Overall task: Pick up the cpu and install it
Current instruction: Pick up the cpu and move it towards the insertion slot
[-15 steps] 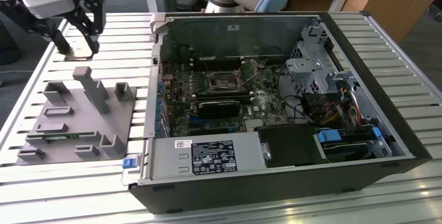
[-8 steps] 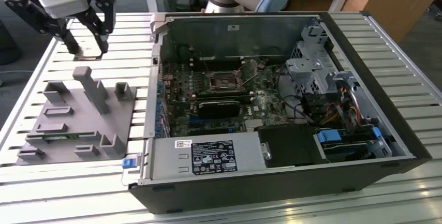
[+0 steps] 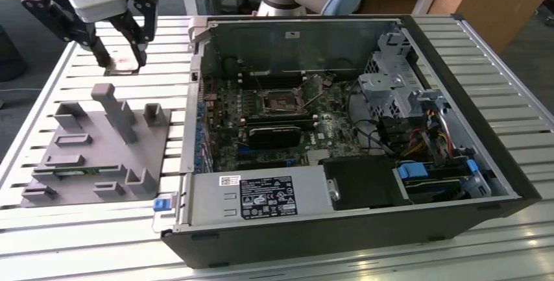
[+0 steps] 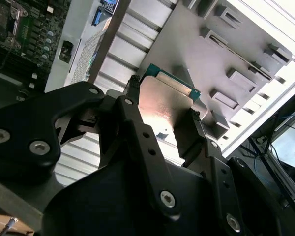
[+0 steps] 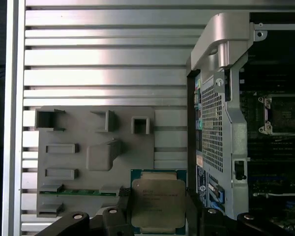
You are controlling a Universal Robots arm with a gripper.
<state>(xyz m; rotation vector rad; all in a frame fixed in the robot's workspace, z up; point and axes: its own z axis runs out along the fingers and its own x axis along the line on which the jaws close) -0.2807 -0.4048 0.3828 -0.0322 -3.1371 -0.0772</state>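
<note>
The cpu [image 5: 157,204], a small square chip with a silvery top and a green rim, sits between the black fingers of my gripper [image 5: 157,196], which is shut on its two opposite edges. In the second wrist view the cpu [image 4: 168,101] shows its shiny face, clamped in the gripper [image 4: 163,98]. In the exterior view the gripper [image 3: 121,60] hangs over the slatted table at the far left, above the grey fixture [image 3: 95,145] and apart from the computer case. The bare cpu socket [image 3: 279,102] lies open on the motherboard; it is also seen in the first wrist view as the socket [image 5: 285,114].
The open computer case [image 3: 346,132] lies on its side on the exterior view's right, with a black heatsink block [image 3: 275,135] and a power supply [image 3: 259,196] inside. A green memory stick [image 5: 83,192] rests in the grey fixture [image 5: 96,157]. The case's metal wall [image 5: 221,98] stands between fixture and motherboard.
</note>
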